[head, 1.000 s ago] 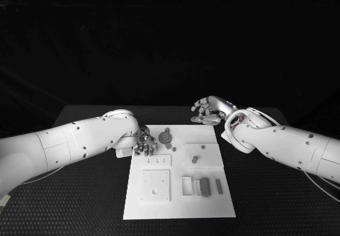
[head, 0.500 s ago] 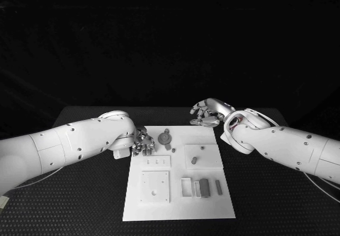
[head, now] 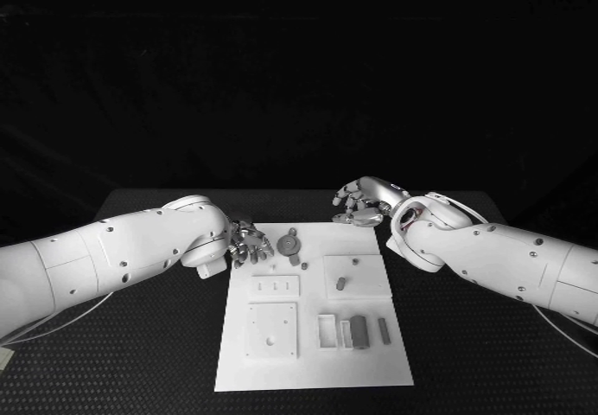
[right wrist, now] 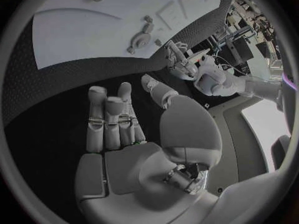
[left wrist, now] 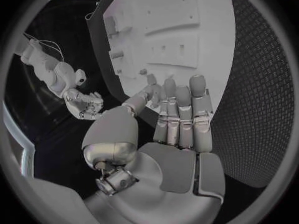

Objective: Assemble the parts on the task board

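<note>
I see the board (head: 314, 346) mid-desk (head: 149, 346), grey parts (head: 359, 330) lying on it, my left hand (head: 245, 243) at its left edge, fingers (left wrist: 179, 109) together and empty, my right hand (head: 363, 205) past its far edge, fingers (right wrist: 106, 117) extended, side by side, empty

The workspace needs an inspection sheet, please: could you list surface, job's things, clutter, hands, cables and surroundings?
Surface: black table, textured.
Job's things: white board mid-table; round grey part at its far end, small grey parts near its right edge.
Clutter: nothing seen.
Hands: left hand at the board's far left edge, right hand over its far right corner; both hold nothing.
Cables: white cable below the left arm.
Surroundings: dark backdrop.
</note>
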Available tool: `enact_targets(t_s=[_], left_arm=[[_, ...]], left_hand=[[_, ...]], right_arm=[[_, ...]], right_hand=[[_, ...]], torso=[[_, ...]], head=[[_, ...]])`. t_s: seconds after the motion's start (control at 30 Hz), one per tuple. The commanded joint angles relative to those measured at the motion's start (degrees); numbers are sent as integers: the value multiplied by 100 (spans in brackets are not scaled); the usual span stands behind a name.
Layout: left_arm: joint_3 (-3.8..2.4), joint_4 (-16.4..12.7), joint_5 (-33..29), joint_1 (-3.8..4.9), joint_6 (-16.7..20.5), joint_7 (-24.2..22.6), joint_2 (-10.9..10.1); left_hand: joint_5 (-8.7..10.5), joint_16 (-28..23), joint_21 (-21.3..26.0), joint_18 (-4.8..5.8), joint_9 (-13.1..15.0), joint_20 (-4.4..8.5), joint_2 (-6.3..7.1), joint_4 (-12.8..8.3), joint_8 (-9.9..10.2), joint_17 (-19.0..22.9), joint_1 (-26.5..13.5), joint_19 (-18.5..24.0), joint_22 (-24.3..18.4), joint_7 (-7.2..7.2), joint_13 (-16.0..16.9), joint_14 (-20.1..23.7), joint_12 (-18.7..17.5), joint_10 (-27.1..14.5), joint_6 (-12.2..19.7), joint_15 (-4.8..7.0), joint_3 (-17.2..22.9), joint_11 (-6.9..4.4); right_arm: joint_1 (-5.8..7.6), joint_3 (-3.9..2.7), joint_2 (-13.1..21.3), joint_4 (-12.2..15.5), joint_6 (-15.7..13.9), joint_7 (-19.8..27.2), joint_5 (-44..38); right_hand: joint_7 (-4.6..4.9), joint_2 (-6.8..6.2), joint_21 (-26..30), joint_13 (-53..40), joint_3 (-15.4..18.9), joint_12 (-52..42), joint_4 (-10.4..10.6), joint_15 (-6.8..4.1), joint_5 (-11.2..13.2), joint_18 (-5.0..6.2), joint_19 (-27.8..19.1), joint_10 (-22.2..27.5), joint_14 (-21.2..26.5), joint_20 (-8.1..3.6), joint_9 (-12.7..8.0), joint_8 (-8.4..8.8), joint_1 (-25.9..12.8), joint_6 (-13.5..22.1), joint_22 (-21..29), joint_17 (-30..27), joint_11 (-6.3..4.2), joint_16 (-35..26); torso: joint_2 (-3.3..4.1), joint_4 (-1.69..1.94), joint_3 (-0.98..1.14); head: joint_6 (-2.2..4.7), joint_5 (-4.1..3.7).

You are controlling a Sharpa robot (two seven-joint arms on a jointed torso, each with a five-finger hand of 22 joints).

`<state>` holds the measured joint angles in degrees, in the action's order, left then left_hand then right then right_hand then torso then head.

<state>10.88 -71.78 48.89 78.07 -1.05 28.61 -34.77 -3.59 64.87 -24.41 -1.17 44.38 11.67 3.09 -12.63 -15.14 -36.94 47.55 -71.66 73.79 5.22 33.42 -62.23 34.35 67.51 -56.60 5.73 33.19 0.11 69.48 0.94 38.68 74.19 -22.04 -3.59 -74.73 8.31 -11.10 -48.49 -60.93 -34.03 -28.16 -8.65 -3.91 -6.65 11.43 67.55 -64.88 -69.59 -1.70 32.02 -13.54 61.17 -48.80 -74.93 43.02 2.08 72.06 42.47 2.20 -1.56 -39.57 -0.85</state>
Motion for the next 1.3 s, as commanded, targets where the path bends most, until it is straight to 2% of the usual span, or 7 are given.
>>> enact_targets(t_s=[0.03,0.27,0.47,0.53,0.67,0.93,1.3], left_arm=[[-24,-56,-334,1,412,-349,-50],[-89,-183,-558,2,646,-537,-235],[-98,-205,-856,2,788,-742,-307],[-98,-223,-951,2,832,-802,-336],[-97,-254,-1075,2,931,-932,-375],[-97,-319,-1283,2,1125,-1140,-450],[-97,-379,-1381,2,1167,-1229,-496]], left_hand=[[19,-34,48,-187,-46,-41,53,-15,33,37,33,19,-14,140,-16,44,-34,-47,176,-21,17,31],[12,-135,227,-185,-164,-135,59,-62,81,188,112,165,-75,203,-94,204,-131,-234,217,-109,7,107],[16,-338,487,-163,-240,-251,98,-60,85,389,141,389,-197,261,-252,435,-311,-485,249,-232,21,206],[17,-455,617,-154,-262,-318,109,-65,82,478,148,497,-272,280,-340,535,-413,-604,268,-303,30,268],[18,-573,789,-168,-301,-419,132,-75,74,596,176,603,-370,301,-469,654,-519,-732,308,-405,26,352],[18,-602,849,-179,-317,-456,149,-92,64,637,206,633,-401,305,-521,694,-548,-776,318,-440,21,381],[18,-606,866,-185,-323,-467,168,-99,58,650,220,634,-409,305,-537,701,-551,-781,318,-450,17,387]], right_arm=[[0,-2,-34,7,351,-239,-229],[0,0,-222,-13,740,-653,-204],[-1,11,-489,-105,1085,-1037,-206],[-3,25,-607,-176,1216,-1158,-227],[-19,105,-789,-285,1344,-1324,-331],[-102,191,-1000,-364,1491,-1457,-723],[-208,253,-1260,-494,1553,-1609,-1216]], right_hand=[[12,-31,4,-72,32,-133,26,-49,9,357,29,-86,10,-12,15,-48,-52,-102,-114,12,-15,7],[-104,-5,-128,-524,119,-879,111,-156,6,357,100,-116,-58,-65,116,-195,-135,-380,-135,114,-126,169],[-183,-22,-194,-656,149,-1190,231,-225,5,357,113,-58,-70,-96,208,-299,-311,-574,-131,217,-200,291],[-199,-23,-211,-660,147,-1240,268,-240,5,357,113,-39,-67,-102,232,-323,-360,-622,-130,234,-217,303],[-220,-39,-230,-646,164,-1305,396,-258,7,357,103,-3,-56,-103,262,-343,-536,-677,-126,254,-233,309],[-282,-72,-276,-561,148,-1412,686,-315,6,357,120,-12,-79,-131,311,-387,-884,-837,-124,289,-293,323],[-329,-164,-372,-476,87,-1531,878,-361,7,357,178,-81,-149,-162,337,-395,-1031,-954,-128,360,-340,388]], torso=[[-3,5,-5],[-4,10,-13],[1,16,-23],[1,15,-15],[-2,21,-22],[3,14,-25],[1,6,-8]], head=[[14,-10],[29,-15],[50,-31],[56,-26],[67,-31],[68,-19],[58,-16]])
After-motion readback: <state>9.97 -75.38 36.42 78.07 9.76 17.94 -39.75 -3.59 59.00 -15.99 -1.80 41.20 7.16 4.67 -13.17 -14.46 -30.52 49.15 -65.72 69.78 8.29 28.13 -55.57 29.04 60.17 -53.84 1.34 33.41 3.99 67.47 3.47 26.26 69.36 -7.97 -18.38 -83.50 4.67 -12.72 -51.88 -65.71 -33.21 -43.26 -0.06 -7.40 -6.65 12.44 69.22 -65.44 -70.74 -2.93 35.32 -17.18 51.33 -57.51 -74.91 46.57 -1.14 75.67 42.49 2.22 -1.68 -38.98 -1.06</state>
